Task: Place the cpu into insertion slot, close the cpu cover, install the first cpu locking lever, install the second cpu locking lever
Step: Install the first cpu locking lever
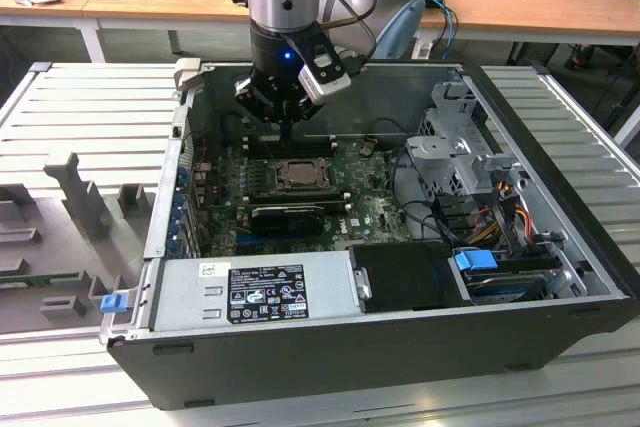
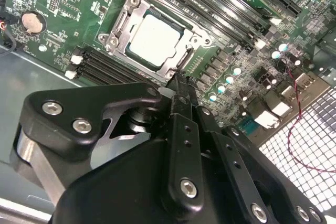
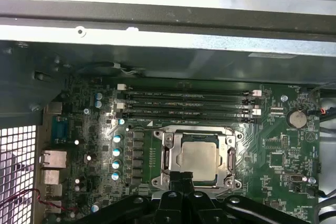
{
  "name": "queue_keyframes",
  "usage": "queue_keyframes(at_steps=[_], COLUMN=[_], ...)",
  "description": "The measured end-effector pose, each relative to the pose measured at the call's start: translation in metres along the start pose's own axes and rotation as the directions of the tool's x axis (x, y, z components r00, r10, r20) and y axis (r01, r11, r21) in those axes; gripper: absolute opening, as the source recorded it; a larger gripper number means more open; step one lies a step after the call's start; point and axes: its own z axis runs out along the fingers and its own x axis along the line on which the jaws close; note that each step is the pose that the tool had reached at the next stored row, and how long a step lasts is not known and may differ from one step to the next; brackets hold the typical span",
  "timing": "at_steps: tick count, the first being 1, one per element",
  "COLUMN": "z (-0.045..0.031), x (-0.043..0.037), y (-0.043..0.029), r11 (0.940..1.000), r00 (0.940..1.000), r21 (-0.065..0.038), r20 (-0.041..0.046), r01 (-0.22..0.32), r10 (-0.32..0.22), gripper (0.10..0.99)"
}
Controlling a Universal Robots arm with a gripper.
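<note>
The cpu point(image 2: 155, 38) point(image 3: 198, 158) point(image 1: 297, 175) lies flat with its pale metal face up, set in the green board inside the open computer case. The cpu cover point(image 2: 122, 18) point(image 3: 167, 153) lies down flat around it, and the chip shows through its window. The insertion slot is hidden beneath them. My gripper point(image 2: 181, 81) point(image 3: 182, 177) point(image 1: 287, 134) hangs just above the board at one edge of the cover. Its two black fingers are pressed together, shut, with nothing between them. I cannot tell how the locking levers stand.
Long black memory slots point(image 3: 189, 103) point(image 2: 210, 3) run beside the socket. A black graphics card point(image 1: 288, 215) lies on its other side. The power supply point(image 1: 250, 292), a drive cage point(image 1: 460, 147) and the case walls point(image 1: 165, 197) hem the board in.
</note>
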Motion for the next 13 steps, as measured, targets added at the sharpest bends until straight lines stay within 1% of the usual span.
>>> queue_keyframes(at_steps=[7, 9, 11, 13], z=[0.0015, 0.0024, 0.0035, 0.0052], x=[0.0078, 0.014, 0.0182, 0.0282], y=[-0.0005, -0.0003, -0.0002, 0.0001], r11=[1.0, 1.0, 1.0, 1.0], r00=[1.0, 1.0, 1.0, 1.0], r21=[0.0, 0.0, 0.0, 0.0], r20=[-0.0001, -0.0001, -0.0002, -0.0003], r01=[0.002, 0.002, 0.003, 0.002], r10=[-0.002, -0.002, -0.003, -0.002], gripper=[0.106, 0.106, 0.106, 0.106])
